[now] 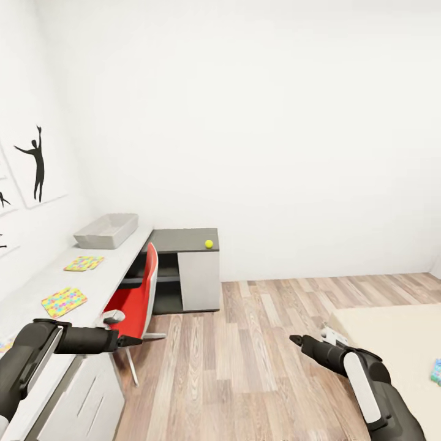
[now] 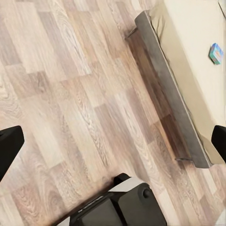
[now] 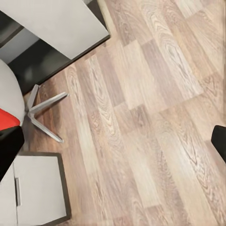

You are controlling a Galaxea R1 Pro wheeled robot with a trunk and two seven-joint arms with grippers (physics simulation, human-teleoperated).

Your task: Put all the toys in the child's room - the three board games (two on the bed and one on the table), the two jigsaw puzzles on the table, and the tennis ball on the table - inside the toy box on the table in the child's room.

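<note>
**Head view: toys seen along the desk, both pincers empty**

The toy box (image 1: 106, 230) is seen at the far end of the desk (image 1: 37, 288). Two jigsaw puzzles (image 1: 84, 263) (image 1: 64, 301) are laid nearer than the toy box, well apart. The tennis ball (image 1: 209, 244) is set on the dark corner section beside it. A board game (image 2: 216, 52) lies on the bed (image 2: 197, 56). The left pincer (image 1: 136, 340) and the right pincer (image 1: 294, 339) are held apart over the floor, nothing between the fingers.

A red chair (image 1: 136, 294) with a grey back and metal legs stands on the wood plank floor (image 1: 257, 367), tucked against the table's long edge. Black silhouette prints (image 1: 35, 162) hang on the white wall (image 1: 275, 122).
</note>
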